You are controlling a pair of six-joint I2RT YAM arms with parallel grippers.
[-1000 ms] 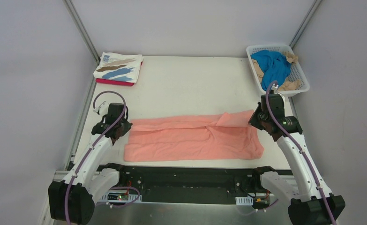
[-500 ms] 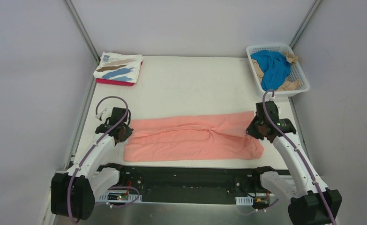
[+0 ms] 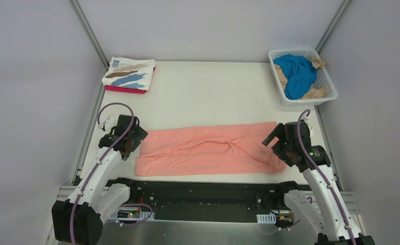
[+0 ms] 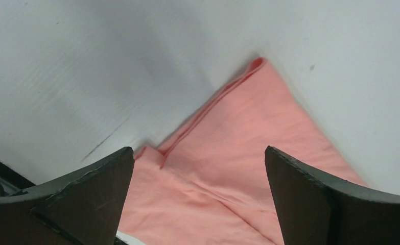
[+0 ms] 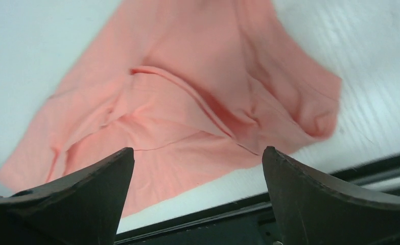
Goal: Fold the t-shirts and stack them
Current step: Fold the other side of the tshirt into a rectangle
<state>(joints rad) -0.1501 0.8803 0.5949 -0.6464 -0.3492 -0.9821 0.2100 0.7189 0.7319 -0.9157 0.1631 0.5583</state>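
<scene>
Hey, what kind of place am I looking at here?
Most likely a lab robot cell, not a home: a white table boxed in by plain grey panels, a left arm and right arm bolted at its near edge, plus a white basket of crumpled tees and a folded stack.

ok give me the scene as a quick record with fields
salmon-pink cloth t-shirt: folded into a long band, flat on the near part of the table
left gripper: open, over the band's left end
right gripper: open, over its right end
white brushstroke t-shirt: folded, on top of the magenta t-shirt, far left corner
white plastic lattice basket: far right, holds the bright blue t-shirt and tan t-shirt, unfolded
</scene>
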